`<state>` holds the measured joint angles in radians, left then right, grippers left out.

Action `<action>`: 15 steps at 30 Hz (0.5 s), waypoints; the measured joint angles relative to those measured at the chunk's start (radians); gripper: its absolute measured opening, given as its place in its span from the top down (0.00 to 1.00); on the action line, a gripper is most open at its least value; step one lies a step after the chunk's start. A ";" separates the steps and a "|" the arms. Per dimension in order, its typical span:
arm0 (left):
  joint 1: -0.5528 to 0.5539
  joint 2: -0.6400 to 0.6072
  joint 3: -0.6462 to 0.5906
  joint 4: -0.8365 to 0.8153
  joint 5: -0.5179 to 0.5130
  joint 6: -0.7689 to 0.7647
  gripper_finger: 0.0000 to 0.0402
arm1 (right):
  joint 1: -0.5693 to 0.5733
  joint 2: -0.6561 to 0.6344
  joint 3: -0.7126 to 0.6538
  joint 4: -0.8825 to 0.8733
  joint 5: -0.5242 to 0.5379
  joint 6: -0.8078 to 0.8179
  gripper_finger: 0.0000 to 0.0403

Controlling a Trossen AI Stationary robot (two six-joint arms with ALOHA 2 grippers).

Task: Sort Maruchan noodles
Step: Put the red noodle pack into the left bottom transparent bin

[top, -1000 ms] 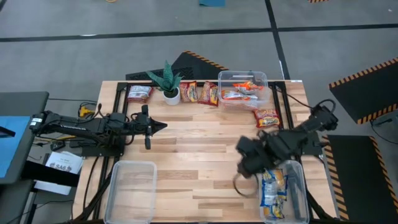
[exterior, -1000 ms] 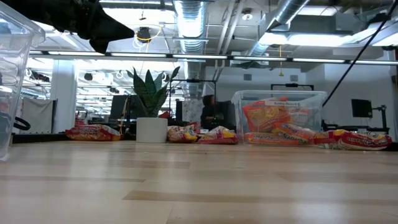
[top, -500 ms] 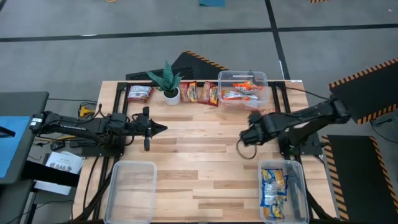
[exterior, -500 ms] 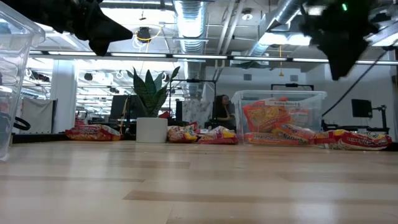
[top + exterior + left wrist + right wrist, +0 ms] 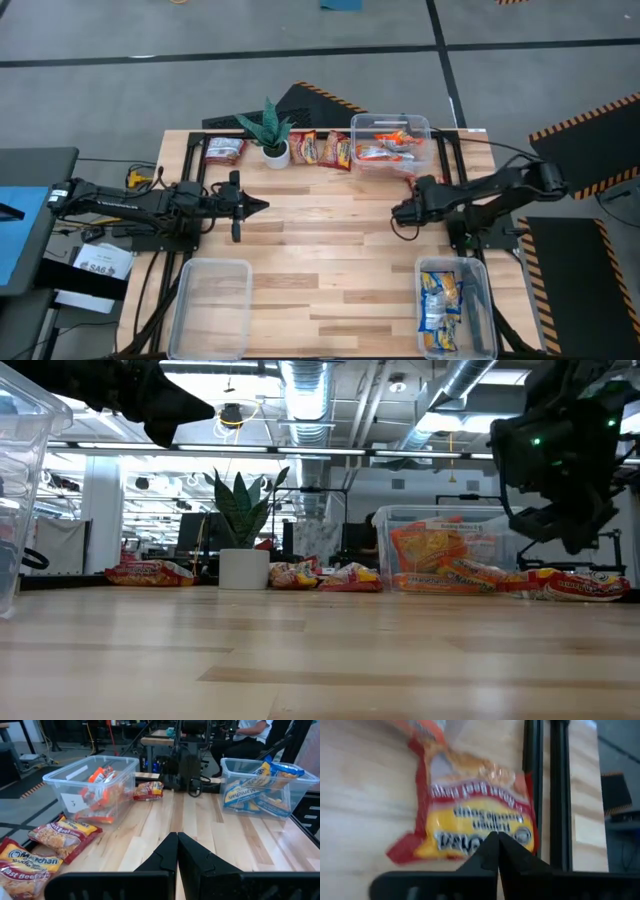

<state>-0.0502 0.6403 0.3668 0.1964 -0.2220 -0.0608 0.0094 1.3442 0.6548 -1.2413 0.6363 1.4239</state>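
Maruchan noodles lie in several places on the wooden desk [image 5: 330,250]: one red-and-yellow packet [image 5: 475,815] sits on the bare wood beside the black rail at the desk's right edge, directly under the right end effector [image 5: 496,840], whose two dark fingers are pressed together and grip nothing. In the low view that end effector [image 5: 580,540] hangs just above the same red packet [image 5: 570,585], not touching it. Behind it, a clear bin [image 5: 390,143] at the far edge contains orange-and-red packets [image 5: 385,152], and a second clear bin [image 5: 457,305] at the near right corner contains blue-and-yellow packets [image 5: 438,300]. Two more red packets [image 5: 325,149] lie flat just left of the far bin, and another packet [image 5: 224,150] rests at the far left, on the other side of a small green plant in a white pot [image 5: 272,135]. A third clear bin [image 5: 211,305] stands at the near left corner. The left end effector [image 5: 258,205] hovers over the left half of the desk, well apart from every packet, its fingers likewise pressed together on nothing, as the left wrist view shows [image 5: 177,851].
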 joint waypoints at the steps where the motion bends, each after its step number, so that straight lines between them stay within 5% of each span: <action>1: 0.000 0.000 0.000 0.000 0.000 0.000 1.00 | 0.002 0.014 -0.002 0.011 0.026 0.012 0.96; 15: 0.000 0.000 0.000 -0.001 -0.001 -0.001 1.00 | -0.017 0.279 -0.010 0.224 0.047 -0.040 0.98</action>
<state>-0.0502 0.6407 0.3668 0.1959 -0.2230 -0.0620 -0.0078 1.6235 0.6445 -1.0176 0.6834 1.3835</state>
